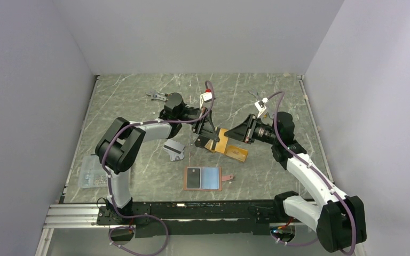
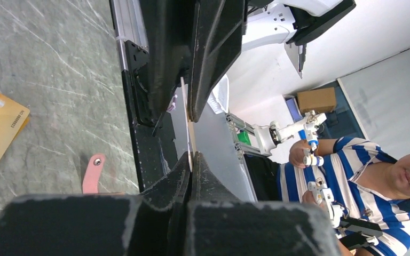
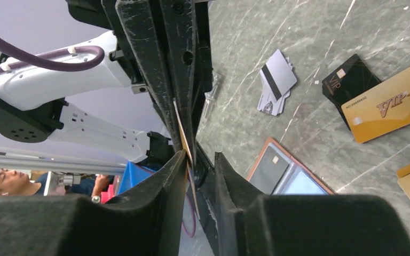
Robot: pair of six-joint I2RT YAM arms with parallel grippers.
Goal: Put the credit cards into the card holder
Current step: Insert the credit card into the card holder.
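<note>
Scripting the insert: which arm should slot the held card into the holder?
Left. The left tool is shut on the credit card, the right tool stands open, and the card holder lies open nearby.

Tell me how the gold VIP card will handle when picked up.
The gold VIP card looks thin and rigid, so it probably stays flat. It lies flush, partly over the black card, on the smooth table, so it may slide when pushed and its edge could be hard to catch.
</note>
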